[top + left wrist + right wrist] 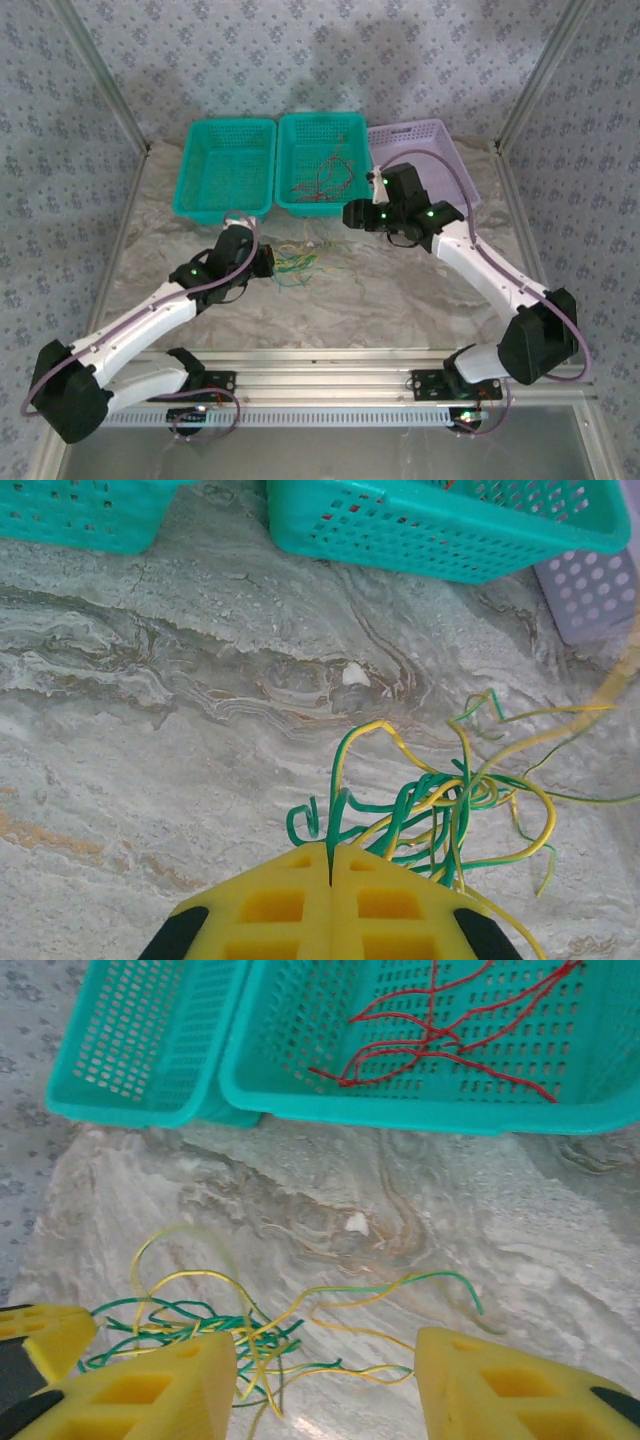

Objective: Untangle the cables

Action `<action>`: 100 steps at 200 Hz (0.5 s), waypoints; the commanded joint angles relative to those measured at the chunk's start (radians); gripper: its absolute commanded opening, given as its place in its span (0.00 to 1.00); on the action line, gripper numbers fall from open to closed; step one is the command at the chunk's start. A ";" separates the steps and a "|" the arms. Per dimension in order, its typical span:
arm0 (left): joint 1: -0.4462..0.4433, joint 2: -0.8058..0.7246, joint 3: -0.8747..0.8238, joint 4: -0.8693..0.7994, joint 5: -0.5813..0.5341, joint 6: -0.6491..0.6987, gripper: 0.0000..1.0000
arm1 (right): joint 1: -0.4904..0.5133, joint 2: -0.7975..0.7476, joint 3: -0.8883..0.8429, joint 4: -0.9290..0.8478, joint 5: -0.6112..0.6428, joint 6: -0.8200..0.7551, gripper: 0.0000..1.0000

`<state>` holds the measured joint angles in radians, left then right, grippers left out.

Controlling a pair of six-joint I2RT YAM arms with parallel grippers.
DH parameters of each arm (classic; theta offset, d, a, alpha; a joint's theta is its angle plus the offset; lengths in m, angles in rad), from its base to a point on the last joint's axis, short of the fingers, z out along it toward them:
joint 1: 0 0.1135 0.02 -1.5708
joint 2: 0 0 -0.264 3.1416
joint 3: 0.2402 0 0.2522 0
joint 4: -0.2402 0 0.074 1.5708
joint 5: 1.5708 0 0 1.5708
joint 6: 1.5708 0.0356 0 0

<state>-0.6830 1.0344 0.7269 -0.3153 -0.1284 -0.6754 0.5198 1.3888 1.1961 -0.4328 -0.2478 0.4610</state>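
Left gripper point(331, 858) pinches a strand of the thin green-and-yellow wire tangle point(440, 800); I'd pull slowly, spread right gripper point(322, 1360) pinning the rest.

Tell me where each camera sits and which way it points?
Top: above and behind the arm bases, looking down on the table and baskets; left arm and right arm show.
Left wrist: low, facing the middle teal basket across the wire tangle; left fingers, shut on one strand.
Right wrist: higher, looking down over that tangle; right fingers, apart.
Both wrist views share the tangle and that basket, holding red wires.
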 commanded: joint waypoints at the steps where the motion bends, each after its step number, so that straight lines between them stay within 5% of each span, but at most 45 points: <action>1: -0.011 -0.034 0.039 0.001 -0.024 -0.017 0.00 | 0.039 -0.045 0.009 0.032 0.003 -0.014 0.55; 50: -0.026 -0.027 0.068 -0.021 -0.048 -0.024 0.00 | 0.220 -0.034 0.005 0.031 0.045 0.031 0.52; 100: -0.028 -0.012 0.081 -0.053 -0.069 -0.042 0.00 | 0.302 -0.059 -0.085 0.050 0.070 0.099 0.51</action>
<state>-0.7033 1.0176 0.7605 -0.3454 -0.1680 -0.6979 0.7788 1.3476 1.1339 -0.3870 -0.2089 0.5171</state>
